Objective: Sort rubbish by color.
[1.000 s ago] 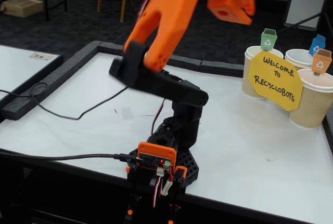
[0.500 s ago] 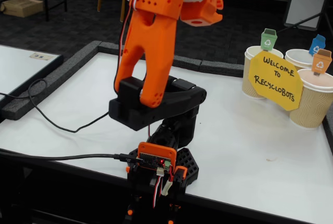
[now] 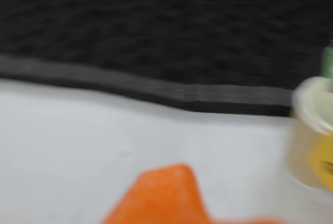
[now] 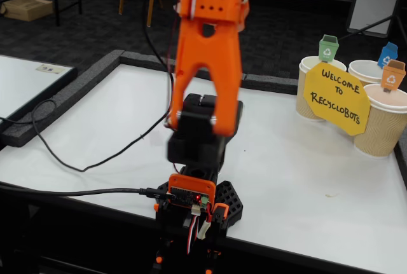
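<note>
I see no paper wad on the worktop (image 4: 305, 159), and the cups (image 4: 381, 124) wait grouped at its right corner. My wrist view is blurred, so I cannot tell if the pincer (image 3: 166, 198) is open.

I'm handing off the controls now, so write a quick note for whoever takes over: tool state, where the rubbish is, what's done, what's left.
Tool: only a blurred orange tip shows in the wrist view; open or shut, cannot tell.
Arm: raised upright over its base.
Rubbish: no paper wads in sight on the table.
Paper cups stand at the table's right in the fixed view, behind a yellow sign.
Done or left: cannot tell; find the wads first.
</note>
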